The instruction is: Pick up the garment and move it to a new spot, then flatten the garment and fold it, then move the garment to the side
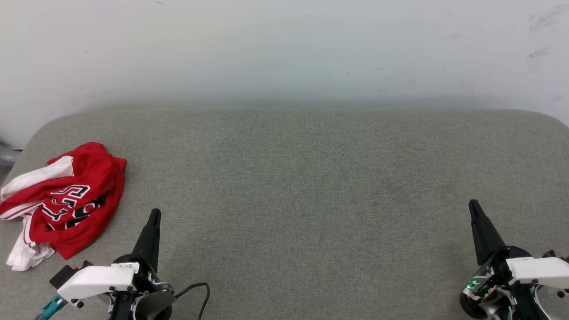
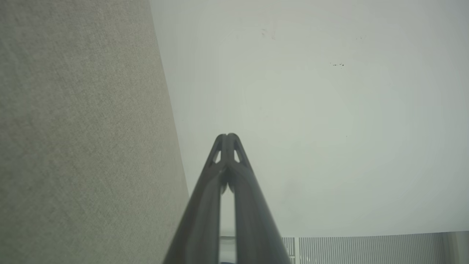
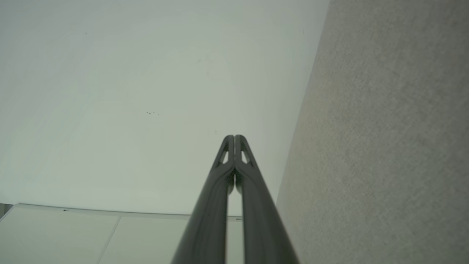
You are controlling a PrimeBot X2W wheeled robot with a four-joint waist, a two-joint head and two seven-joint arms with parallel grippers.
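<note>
The grey fabric surface (image 1: 311,191) carries the crumpled red jersey T-shirt (image 1: 75,195) at its left edge, near the left tool (image 1: 155,213); the right tool (image 1: 474,204) sits well apart. Both tools' fingers are pressed together, so the left one should spread first, then pinch a thick red fold.

1. Padded surface (image 1: 311,178): grey-green woven fabric spanning the scene from left to right, with rounded far corners.
2. Wall (image 1: 284,44): plain white, rising just behind the surface's far edge, under soft, even light.
3. Scuff marks (image 1: 540,53): dark smudges on the wall, far right.
4. Ribbed panel (image 2: 366,249): fine vertical slats, seen in the left wrist view.
5. Pale flat panels (image 3: 73,238): joined by thin seams, seen in the right wrist view.
</note>
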